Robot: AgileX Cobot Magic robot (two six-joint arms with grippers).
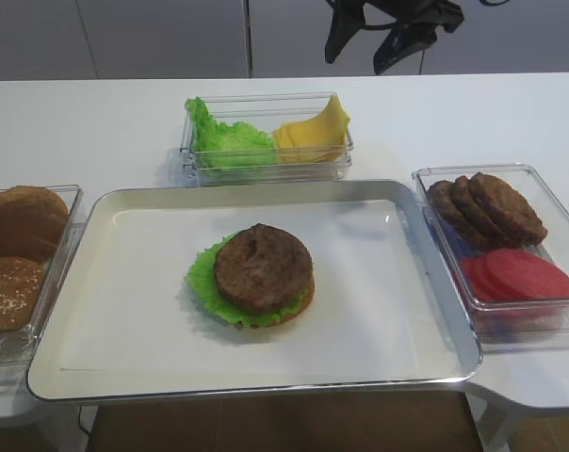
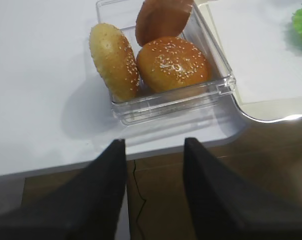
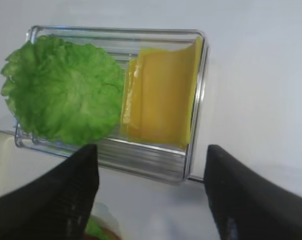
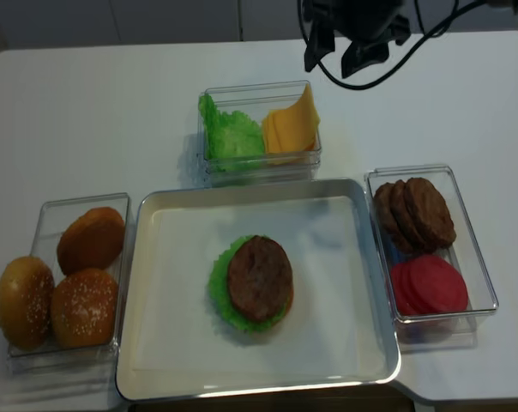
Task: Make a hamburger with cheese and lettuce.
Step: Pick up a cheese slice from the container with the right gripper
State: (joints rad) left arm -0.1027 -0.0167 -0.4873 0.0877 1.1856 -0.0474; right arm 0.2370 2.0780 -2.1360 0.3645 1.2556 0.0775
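Fingers (image 3: 56,195) of the right pincer (image 3: 151,192) are standing spread and empty above a clear box (image 3: 193,150) holding the cheese (image 3: 161,95) and the lettuce (image 3: 61,90). The left pincer (image 2: 153,190) is hanging spread too, near the bun box (image 2: 176,102). The hamburger (image 1: 259,273) is sitting mid-tray (image 1: 124,320) on the tabletop (image 1: 96,122).

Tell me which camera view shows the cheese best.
The right wrist view: the cheese fills the frame's centre, seen from just above, lying in its clear bin beside the lettuce. Both high views show it small and far away, leaning on the bin wall. The left wrist view does not show it.
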